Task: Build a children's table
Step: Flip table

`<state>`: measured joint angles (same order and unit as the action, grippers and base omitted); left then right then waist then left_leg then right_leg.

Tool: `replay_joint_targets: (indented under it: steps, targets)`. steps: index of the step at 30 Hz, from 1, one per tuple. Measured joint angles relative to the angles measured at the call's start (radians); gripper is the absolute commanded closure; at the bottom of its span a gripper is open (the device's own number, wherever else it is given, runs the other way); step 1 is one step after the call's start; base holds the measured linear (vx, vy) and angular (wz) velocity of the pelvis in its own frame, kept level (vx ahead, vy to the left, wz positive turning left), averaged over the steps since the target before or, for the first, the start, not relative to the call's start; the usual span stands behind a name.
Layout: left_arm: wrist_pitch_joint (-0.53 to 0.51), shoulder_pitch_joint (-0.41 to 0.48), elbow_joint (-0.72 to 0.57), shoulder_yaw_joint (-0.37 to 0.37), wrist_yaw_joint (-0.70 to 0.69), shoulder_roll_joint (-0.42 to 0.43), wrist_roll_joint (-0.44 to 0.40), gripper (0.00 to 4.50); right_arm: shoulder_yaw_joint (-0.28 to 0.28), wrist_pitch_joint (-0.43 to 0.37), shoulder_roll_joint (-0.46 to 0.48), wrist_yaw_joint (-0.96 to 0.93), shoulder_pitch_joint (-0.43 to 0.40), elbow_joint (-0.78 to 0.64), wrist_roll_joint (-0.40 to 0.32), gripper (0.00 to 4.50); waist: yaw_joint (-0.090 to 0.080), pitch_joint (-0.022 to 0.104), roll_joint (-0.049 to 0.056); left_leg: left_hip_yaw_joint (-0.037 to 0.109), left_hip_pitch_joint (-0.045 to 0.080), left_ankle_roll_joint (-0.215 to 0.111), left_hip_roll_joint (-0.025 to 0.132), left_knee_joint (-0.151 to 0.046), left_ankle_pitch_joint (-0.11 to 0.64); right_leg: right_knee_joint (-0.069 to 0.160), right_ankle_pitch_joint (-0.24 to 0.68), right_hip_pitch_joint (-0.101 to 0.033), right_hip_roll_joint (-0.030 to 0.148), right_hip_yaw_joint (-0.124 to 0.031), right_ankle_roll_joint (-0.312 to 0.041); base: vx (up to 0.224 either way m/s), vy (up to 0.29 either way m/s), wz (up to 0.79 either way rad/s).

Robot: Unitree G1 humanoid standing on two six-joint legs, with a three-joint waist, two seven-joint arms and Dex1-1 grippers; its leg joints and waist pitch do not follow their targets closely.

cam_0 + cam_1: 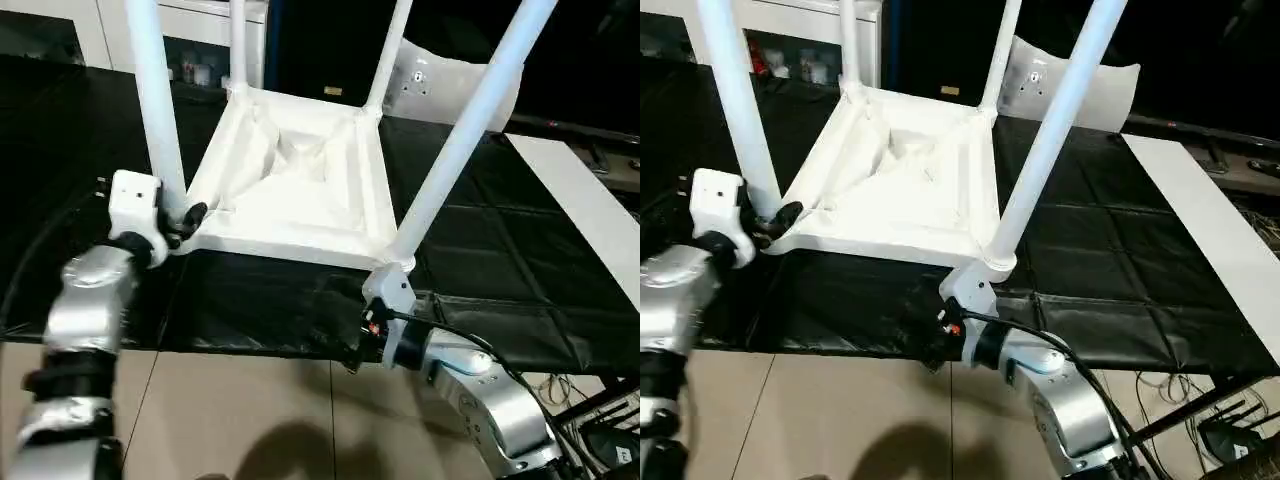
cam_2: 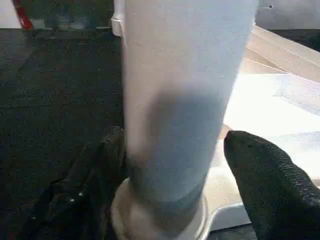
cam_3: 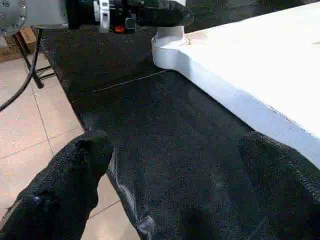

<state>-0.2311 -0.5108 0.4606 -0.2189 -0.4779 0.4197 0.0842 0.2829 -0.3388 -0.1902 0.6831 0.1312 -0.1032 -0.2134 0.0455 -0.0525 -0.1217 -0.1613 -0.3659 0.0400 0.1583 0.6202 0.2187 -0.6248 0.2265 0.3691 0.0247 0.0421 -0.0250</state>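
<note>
Silver forearms lie nearest the head camera, one at each near corner of the upturned white plastic rectangular table top (image 1: 300,190). That top lies ribbed side up on a black padded mat (image 1: 520,270) above a beige tiled floor (image 1: 250,410).

Count: four long white tapered tube legs stand in the round corner sockets. Near-left leg (image 1: 160,110), near-right leg (image 1: 470,120), far-left leg (image 1: 238,45), far-right leg (image 1: 390,50). One top, two grippers.

Left gripper (image 1: 185,222): at the foot of the near-left leg. The left wrist view adds what the head views hide: that leg stands between the two black fingers (image 2: 270,185), with a visible gap on at least one side, so the claw is released, not clamped, and grasps nothing.

Right gripper (image 3: 170,195): the right wrist view shows its two black fingers spread wide over the mat, level with the near edge of the top, grasping nothing. The same view looks along that edge to the left gripper at the far corner socket. In the head views the right wrist sits just under the near-right corner.

Behind the mat: a white cabinet with glass doors (image 1: 190,40).
</note>
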Motion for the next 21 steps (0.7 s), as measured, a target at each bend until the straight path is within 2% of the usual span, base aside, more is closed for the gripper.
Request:
replay_joint_targets:
  steps: [6,8,9,10,18,21]
  targets:
    - [0.020,0.008,-0.003,-0.010,0.015,-0.037,0.012,1.85,0.000,-0.009,0.019,-0.010,0.000,0.003,-0.008,0.00,0.012,0.000,-0.001,-0.004,0.000,0.000,0.002,0.000,0.000,0.000,0.000,0.000,0.000,0.000,0.000,0.000,0.000,0.00]
    - [0.032,0.009,0.003,-0.011,0.016,-0.041,0.022,1.85,0.000,-0.014,0.024,-0.009,0.000,0.006,-0.013,0.00,0.015,0.000,-0.001,-0.006,0.000,0.000,0.003,0.000,0.000,0.000,0.000,0.000,0.000,0.000,0.000,0.000,0.000,0.00]
    - [0.038,0.009,0.006,-0.011,0.018,-0.042,0.026,2.10,0.000,-0.020,0.025,-0.009,0.001,0.006,-0.013,0.00,0.016,0.000,-0.001,-0.006,0.000,0.000,0.003,0.000,0.000,0.000,0.000,0.000,0.001,0.000,0.000,0.000,0.000,0.00]
    - [0.042,0.009,0.009,-0.011,0.022,-0.042,0.028,2.16,0.000,-0.023,0.025,-0.009,0.001,0.006,-0.013,0.00,0.016,0.001,-0.001,-0.007,0.000,0.000,0.003,0.000,0.000,0.000,0.000,0.000,0.001,0.000,0.000,0.000,0.000,0.00]
    - [0.051,0.009,0.015,-0.021,0.047,-0.058,0.032,2.41,0.001,-0.025,0.038,-0.026,0.001,0.012,-0.012,0.00,0.016,0.001,-0.001,-0.008,0.001,0.000,0.004,0.000,-0.001,0.000,0.000,0.000,0.001,0.000,0.000,0.000,0.000,0.00]
    - [-0.002,0.026,-0.044,-0.043,0.102,-0.107,0.046,2.44,0.001,-0.024,0.056,-0.055,0.006,0.039,-0.006,0.00,0.015,0.000,-0.001,-0.008,0.000,0.000,0.004,0.000,-0.001,0.000,0.000,0.000,0.001,0.000,0.000,0.000,0.000,0.00]
